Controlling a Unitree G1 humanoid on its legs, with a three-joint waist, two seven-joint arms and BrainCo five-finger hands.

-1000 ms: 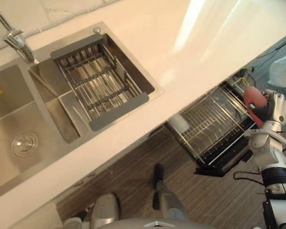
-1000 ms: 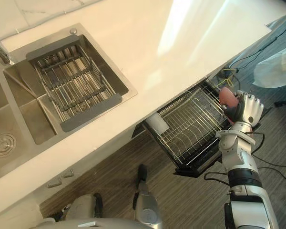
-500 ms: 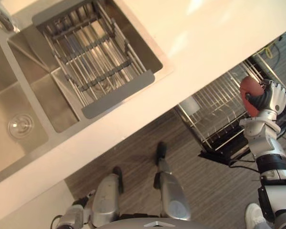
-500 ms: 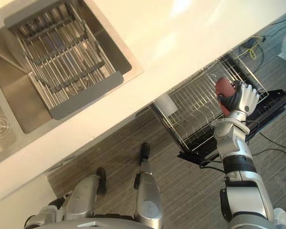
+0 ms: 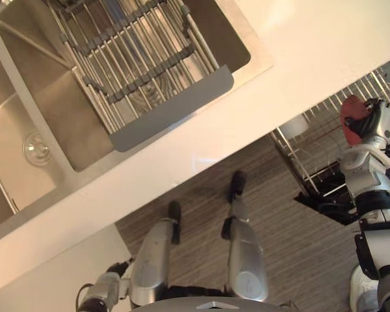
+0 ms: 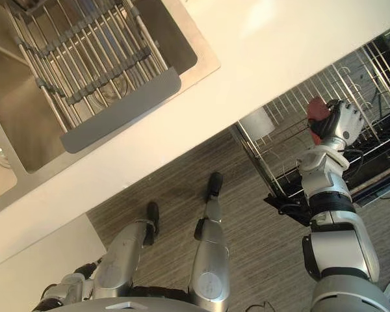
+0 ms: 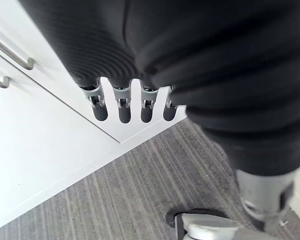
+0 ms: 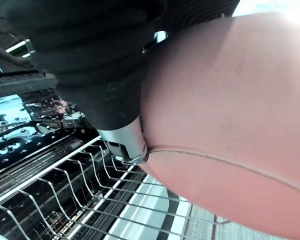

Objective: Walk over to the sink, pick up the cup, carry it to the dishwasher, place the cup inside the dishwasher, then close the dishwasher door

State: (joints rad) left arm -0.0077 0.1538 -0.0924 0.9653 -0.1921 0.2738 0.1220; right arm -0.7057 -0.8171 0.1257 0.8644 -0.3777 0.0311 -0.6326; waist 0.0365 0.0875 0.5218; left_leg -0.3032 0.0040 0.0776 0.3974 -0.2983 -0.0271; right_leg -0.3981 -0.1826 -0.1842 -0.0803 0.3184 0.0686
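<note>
- Cup (image 5: 352, 117): reddish-brown and held up in the right hand (image 5: 380, 120), whose fingers are curled round it; it hangs above the pulled-out wire dishwasher rack (image 6: 286, 123), not touching it as far as you can judge from the head views
- In the right wrist view the cup (image 8: 230, 100) bulges large beside the hand's dark cover, with the wire tines of the rack below it
- Your left hand (image 7: 120, 107) hangs idle with its fingers straight, holding nothing, beside a white cabinet front above the striped floor
- Step in hand, as I read it: the carry is at its end and the placing is about to start, since the cup is away from the sink (image 5: 52, 117) and over the dishwasher, which sits under the edge of the table (image 5: 312, 45)
- The next move calls for you to lower the cup into a free stretch of the rack, clear of the white cup (image 6: 257, 122) lying near the rack's inner end, and seat it between the tines before you let the fingers go
- After that the rack wants pushing in and the dark dishwasher door (image 6: 385, 170) wants closing; neither is done yet
- Writing: you will find no label, brand or lettering that can be read on the cup, the rack or the table
</note>
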